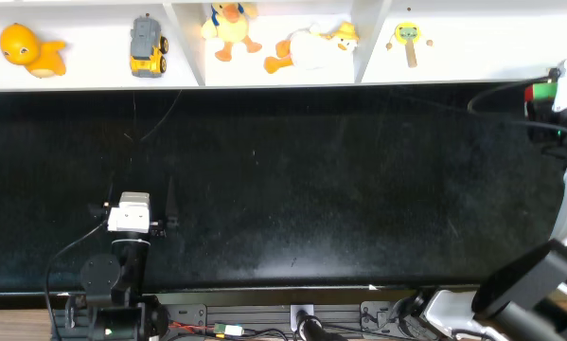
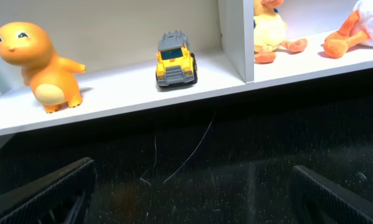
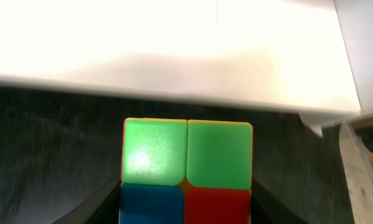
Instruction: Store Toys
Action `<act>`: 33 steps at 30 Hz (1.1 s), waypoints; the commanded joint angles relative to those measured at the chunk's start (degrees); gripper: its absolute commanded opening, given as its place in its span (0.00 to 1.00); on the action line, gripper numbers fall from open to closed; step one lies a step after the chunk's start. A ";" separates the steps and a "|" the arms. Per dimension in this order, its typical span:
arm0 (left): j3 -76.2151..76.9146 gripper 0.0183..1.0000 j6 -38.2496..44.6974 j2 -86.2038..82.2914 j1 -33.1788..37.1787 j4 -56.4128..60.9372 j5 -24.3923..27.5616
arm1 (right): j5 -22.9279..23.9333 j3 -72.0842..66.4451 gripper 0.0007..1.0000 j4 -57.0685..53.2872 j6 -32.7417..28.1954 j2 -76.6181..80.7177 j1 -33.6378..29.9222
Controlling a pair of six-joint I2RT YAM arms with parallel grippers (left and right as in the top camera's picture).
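The right tool [image 3: 186,190] is clamped on the colour cube [image 3: 186,152], green face upward, at 2 o'clock above the worktop [image 1: 311,180]. The shelf [image 3: 174,50] lies just beside it toward 12 o'clock, its edge square to the cube. The left tool [image 2: 192,167] rests open at 8 o'clock, well apart, so the right arm is nearer.

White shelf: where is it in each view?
Top view: white shelf spans the top edge.
Left wrist view: shelf crosses the upper half, slanting.
Right wrist view: shelf is the bright band beyond the cube.
Shared landmark: black mat fronting the shelf.
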 commanded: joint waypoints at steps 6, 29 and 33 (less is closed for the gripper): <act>-0.55 1.00 -0.68 -0.52 -0.42 0.28 -0.48 | -1.84 12.50 0.47 1.11 5.49 11.34 4.66; -0.55 1.00 -0.68 -0.52 -0.42 0.28 -0.48 | -1.79 24.35 0.50 0.92 11.89 23.23 12.50; -0.55 1.00 -0.68 -0.52 -0.42 0.28 -0.48 | -1.77 24.35 0.70 0.83 13.07 23.23 12.50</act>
